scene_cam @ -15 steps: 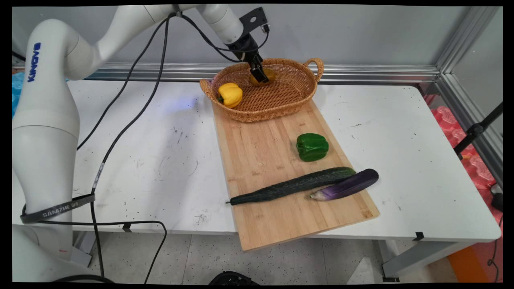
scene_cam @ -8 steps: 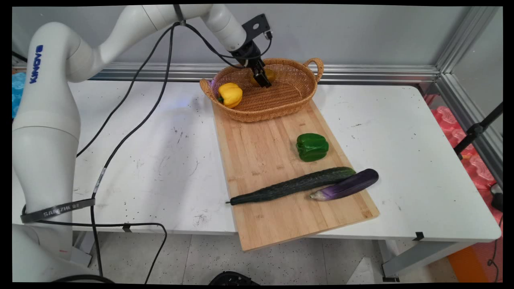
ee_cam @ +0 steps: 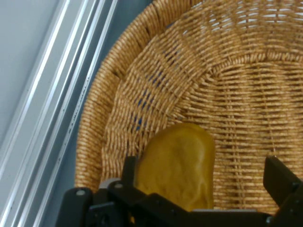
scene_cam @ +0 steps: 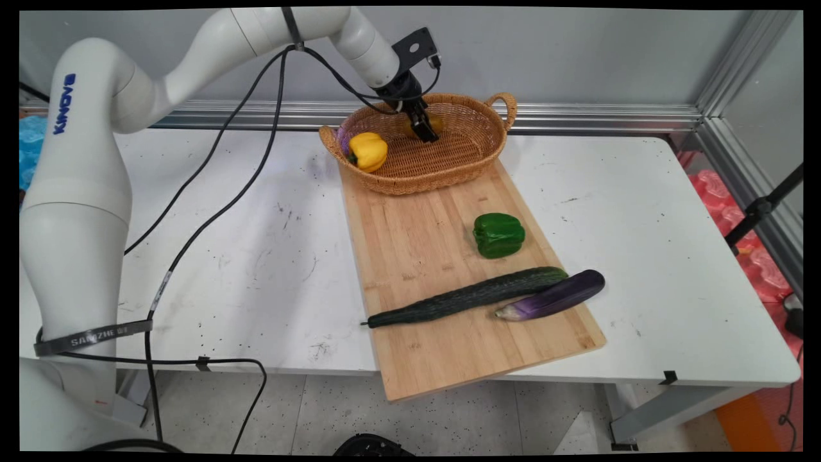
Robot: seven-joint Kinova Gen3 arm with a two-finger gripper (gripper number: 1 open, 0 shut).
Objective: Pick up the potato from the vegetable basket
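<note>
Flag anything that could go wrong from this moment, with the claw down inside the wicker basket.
1. The claw sits low in the wicker basket, fingers open around a yellow-brown potato-like item near the back wall; a sideways move could catch the weave and drag the basket.
2. That item rests against the sloping wall and might roll if nudged.
3. The black cables hang close to the basket's rim, near the yellow pepper, and could snag.

White table (scene_cam: 641, 212) (scuffed) against grey wall (scene_cam: 577, 51), speckled floor (scene_cam: 333, 417).
</note>
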